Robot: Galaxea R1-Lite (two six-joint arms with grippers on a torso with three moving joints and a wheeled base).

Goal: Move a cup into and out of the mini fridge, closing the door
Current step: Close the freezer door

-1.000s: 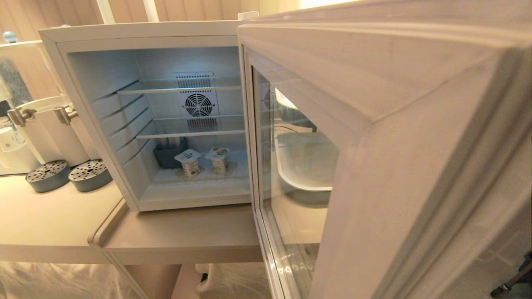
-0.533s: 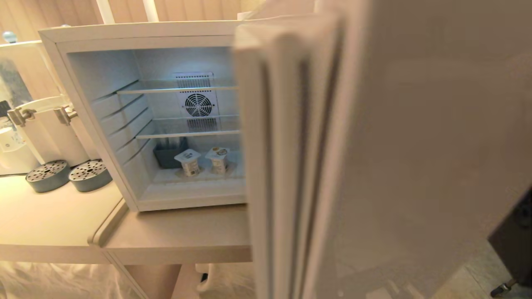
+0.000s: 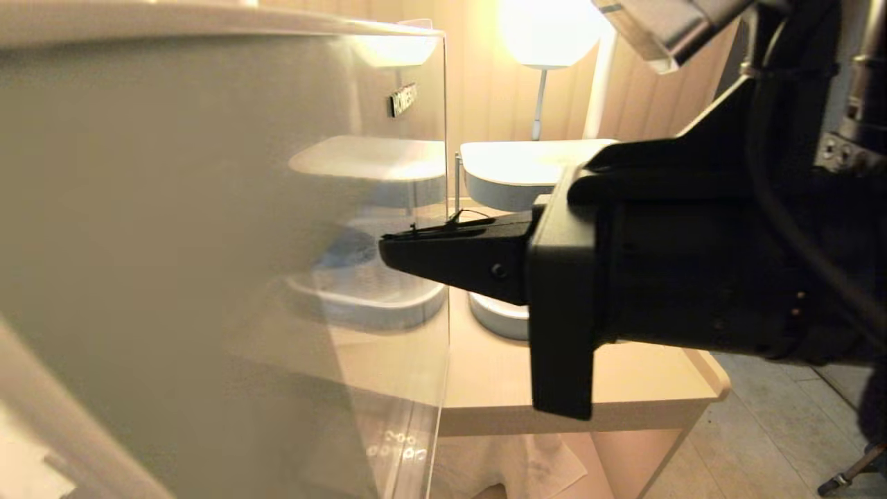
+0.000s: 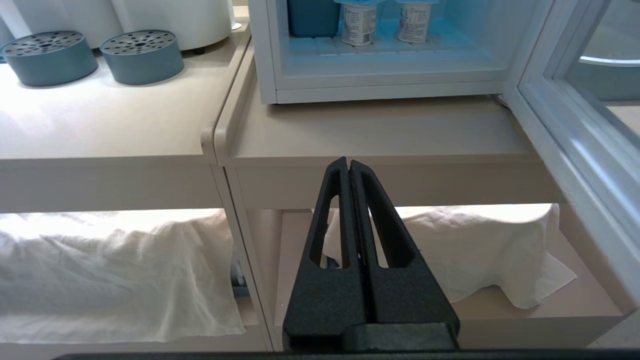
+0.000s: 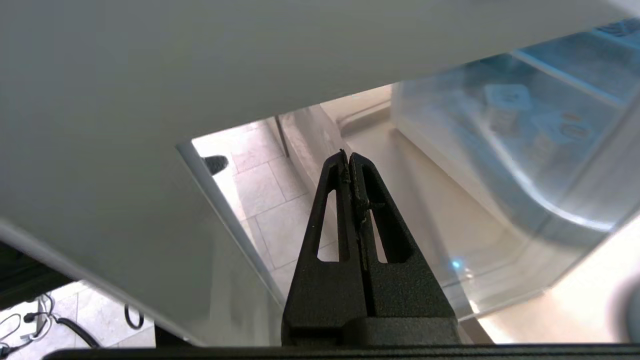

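Fridge door half swung, cups inside.

The door [image 3: 229, 263] stood partly open at the worktop's front edge, two cups [image 4: 358, 22] in the mini fridge [image 4: 380, 85]; right gripper [image 3: 395, 248], fingers closed and empty, touched its glass; left gripper [image 4: 348, 167] closed, parked low. Closing remained.

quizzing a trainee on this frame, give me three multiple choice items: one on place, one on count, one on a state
1. Where is the right gripper?
A. beside the door's outer face
B. inside the fridge
C. on the lower shelf

2. How many cups stand on the fridge floor?
A. none
B. two
C. four

3. The left gripper is:
A. open
B. shut, empty
C. shut on a cup

Key: 1 A, its tips point at the glass edge in the head view; 2 B, two sealed cups show beside a dark box; 3 B, its fingers meet with nothing between.
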